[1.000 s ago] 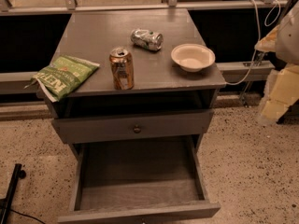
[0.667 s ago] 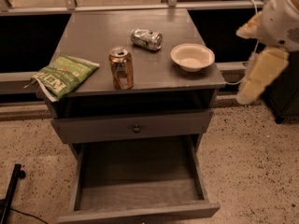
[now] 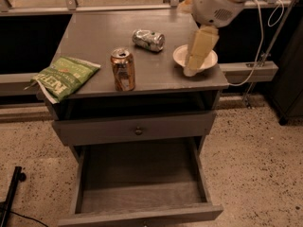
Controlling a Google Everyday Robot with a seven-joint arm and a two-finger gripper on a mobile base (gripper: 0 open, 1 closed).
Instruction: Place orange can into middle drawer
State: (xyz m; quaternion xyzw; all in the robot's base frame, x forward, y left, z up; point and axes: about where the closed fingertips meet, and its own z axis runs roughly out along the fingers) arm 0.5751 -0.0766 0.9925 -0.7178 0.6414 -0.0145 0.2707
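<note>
The orange can (image 3: pixel 123 70) stands upright on the grey cabinet top (image 3: pixel 94 37), near its front edge, left of centre. The middle drawer (image 3: pixel 142 176) is pulled open below, showing a bare grey floor and tall side walls. My gripper (image 3: pixel 195 58) hangs from the white arm at the upper right, over a white bowl (image 3: pixel 208 56). It is to the right of the orange can and apart from it.
A dented silver-and-green can (image 3: pixel 148 39) lies on its side behind the orange can. A green chip bag (image 3: pixel 64 76) lies at the top's left front corner. A shut drawer front with a round knob (image 3: pixel 138 130) sits above the open drawer. Cables hang at the right.
My arm has swung in from the right edge of the view to over the bowl on the cabinet top. The cans, bag and drawers have not moved.
</note>
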